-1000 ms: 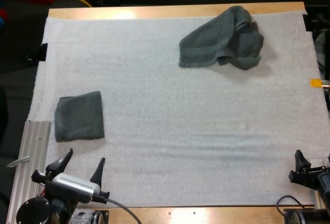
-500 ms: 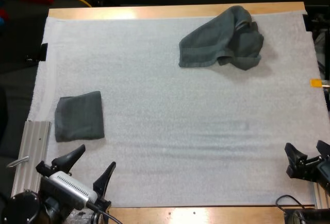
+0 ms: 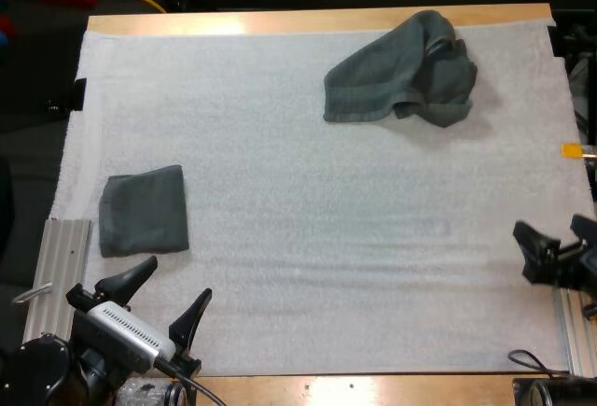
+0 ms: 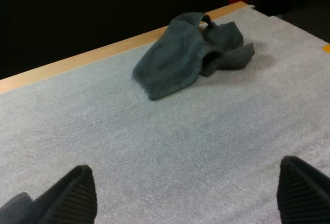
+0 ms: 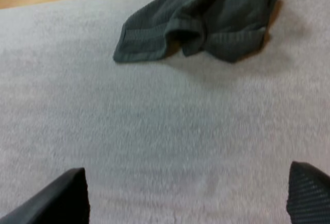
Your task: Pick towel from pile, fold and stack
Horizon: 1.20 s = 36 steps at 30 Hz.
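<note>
A crumpled dark grey-green towel [image 3: 401,72] lies on the white mat near its far right side; it also lies far ahead of the fingers in both wrist views [image 4: 192,53] [image 5: 202,20]. A folded towel [image 3: 144,210] rests flat at the mat's left side. My left gripper [image 3: 166,294] hovers open over the mat's near left edge, just short of the folded towel, and its fingers [image 4: 75,195] stand wide apart over bare mat. Over the mat's right edge my right gripper [image 3: 558,236] is open too, holding nothing, far short of the crumpled towel.
A ribbed metal rail [image 3: 58,280] lies along the table's left edge beside the folded towel. A strip of bare wood [image 3: 280,21] shows along the table's far edge. White mat [image 3: 326,201] spreads between the two towels.
My right gripper has moved forward along the mat's right edge. My left gripper turned and shifted slightly right near the front edge. Both towels stayed put.
</note>
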Available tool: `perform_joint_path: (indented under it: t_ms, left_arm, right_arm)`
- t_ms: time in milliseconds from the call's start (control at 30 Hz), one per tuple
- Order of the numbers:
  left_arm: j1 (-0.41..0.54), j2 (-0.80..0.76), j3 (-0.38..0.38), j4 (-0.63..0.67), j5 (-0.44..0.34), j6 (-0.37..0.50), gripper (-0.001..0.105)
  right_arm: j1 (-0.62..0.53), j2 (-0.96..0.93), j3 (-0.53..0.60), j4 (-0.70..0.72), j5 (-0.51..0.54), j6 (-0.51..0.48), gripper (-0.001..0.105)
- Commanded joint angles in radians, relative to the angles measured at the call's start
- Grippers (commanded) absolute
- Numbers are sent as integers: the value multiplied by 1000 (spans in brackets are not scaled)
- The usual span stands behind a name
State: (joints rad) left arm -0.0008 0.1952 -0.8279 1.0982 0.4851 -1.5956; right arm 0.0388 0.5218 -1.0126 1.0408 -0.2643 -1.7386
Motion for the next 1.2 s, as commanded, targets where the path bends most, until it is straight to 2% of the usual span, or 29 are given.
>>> perform_joint_path:
  t_ms: [0, 233, 433, 667, 900, 1167]
  left_arm:
    - [-4, 1, -8, 2, 13, 1, 69]
    - [-4, 1, -8, 2, 13, 1, 69]
    - [-4, 1, -8, 2, 13, 1, 69]
    - [-4, 1, -8, 2, 13, 1, 69]
    - [-4, 1, -8, 2, 13, 1, 69]
    - [-4, 1, -8, 2, 13, 1, 69]
  right_arm:
    - [-4, 21, -24, -11, -12, -9, 75]
    - [-4, 188, -114, -74, -93, 46, 75]
    - [-1, 327, -128, -188, -175, 176, 75]
    - [83, 465, -128, -279, -147, 262, 75]
    - [174, 592, -128, -397, -61, 392, 75]
    - [207, 724, -128, -518, -53, 524, 75]
